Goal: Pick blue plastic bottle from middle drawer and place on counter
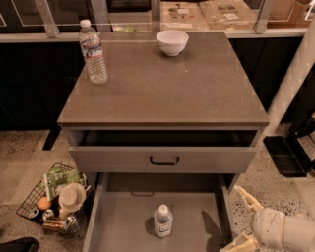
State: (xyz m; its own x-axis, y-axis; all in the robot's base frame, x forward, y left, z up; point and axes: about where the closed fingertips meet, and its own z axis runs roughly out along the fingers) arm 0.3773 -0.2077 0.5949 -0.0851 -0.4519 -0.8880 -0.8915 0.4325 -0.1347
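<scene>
Reaching stage: gripper (pixel 234 219) low beyond the desk's (pixel 197 88) front right corner, jaws released, apart from the bottle (pixel 163 221) upright in the middle drawer (pixel 118 221). Likely next: move in, straddle it.

this looks like an office or lab corner set up as a small test kitchen. a grey drawer cabinet (pixel 206 160) with a grey-brown stone-like counter (pixel 197 93) stands alone on a speckled terrazzo floor (pixel 278 197). flat cardboard boxes (pixel 197 10) lie behind a glass-and-metal rail (pixel 47 17). a black wire basket (pixel 29 204) of snacks sits on the floor. the cream robot gripper (pixel 231 219) hangs low at the right, beside the wide grey middle drawer (pixel 123 221), jaws spread.
</scene>
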